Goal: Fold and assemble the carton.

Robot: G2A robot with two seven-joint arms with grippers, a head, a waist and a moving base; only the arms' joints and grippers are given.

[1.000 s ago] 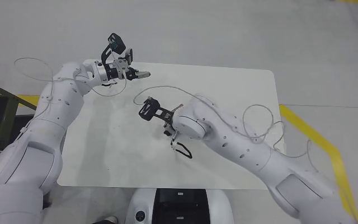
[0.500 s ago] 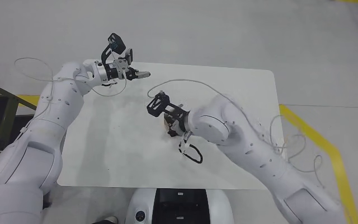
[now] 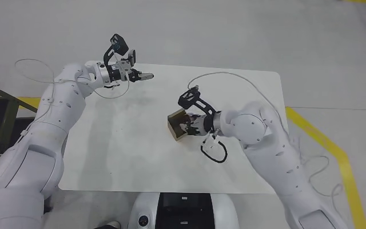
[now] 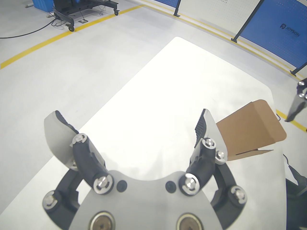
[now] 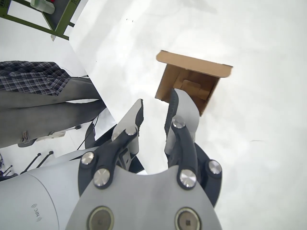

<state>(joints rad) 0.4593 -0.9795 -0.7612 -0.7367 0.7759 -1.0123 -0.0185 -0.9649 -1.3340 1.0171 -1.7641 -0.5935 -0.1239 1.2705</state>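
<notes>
Right gripper (image 5: 156,98) has swung rightward, spread, seemingly straddling the carton (image 5: 191,64) wall.

A white table (image 3: 114,160) stands on grey floor (image 3: 229,28) with yellow lines (image 4: 36,48).

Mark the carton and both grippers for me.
carton (image 4: 249,130), left wrist view, broad brown panel.
left gripper (image 4: 130,112), left wrist view, midway between fingertips.
right gripper (image 5: 157,96), right wrist view, midway between fingertips.
</notes>
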